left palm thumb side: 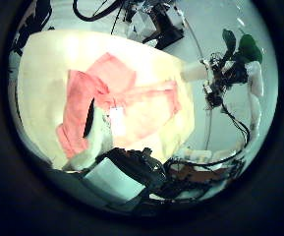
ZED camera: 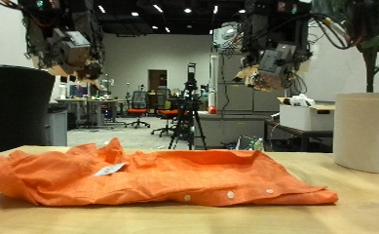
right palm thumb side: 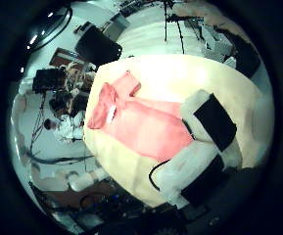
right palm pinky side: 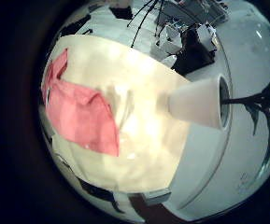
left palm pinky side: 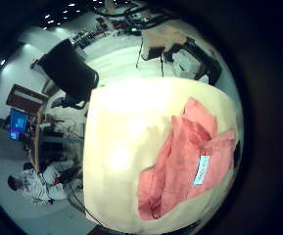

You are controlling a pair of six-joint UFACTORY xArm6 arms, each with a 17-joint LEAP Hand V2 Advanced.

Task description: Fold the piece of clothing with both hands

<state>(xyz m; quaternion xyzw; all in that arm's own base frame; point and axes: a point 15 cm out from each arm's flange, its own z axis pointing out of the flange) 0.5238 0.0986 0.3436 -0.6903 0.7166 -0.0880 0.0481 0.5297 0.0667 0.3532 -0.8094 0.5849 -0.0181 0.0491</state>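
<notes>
Two hands hang high above the work in the outside view, the left hand (ZED camera: 70, 51) and right hand (ZED camera: 270, 68) both well clear of the orange button-up cotton shirt (ZED camera: 150, 177), their fingers loosely relaxed and holding nothing. The shirt lies rumpled across the pale wooden desk (ZED camera: 358, 210), with a white label (ZED camera: 107, 170) showing near its bunched end. To start the fold well, I judge each hand should come down on an opposite edge, pinch only one layer, and lift evenly. The left palm views add what the side-on view cannot: the shirt (left palm pinky side: 185, 162) sprawls unevenly on the desk (left palm pinky side: 121, 137). The right thumb side palm view shows its full outline (right palm thumb side: 146, 122).
</notes>
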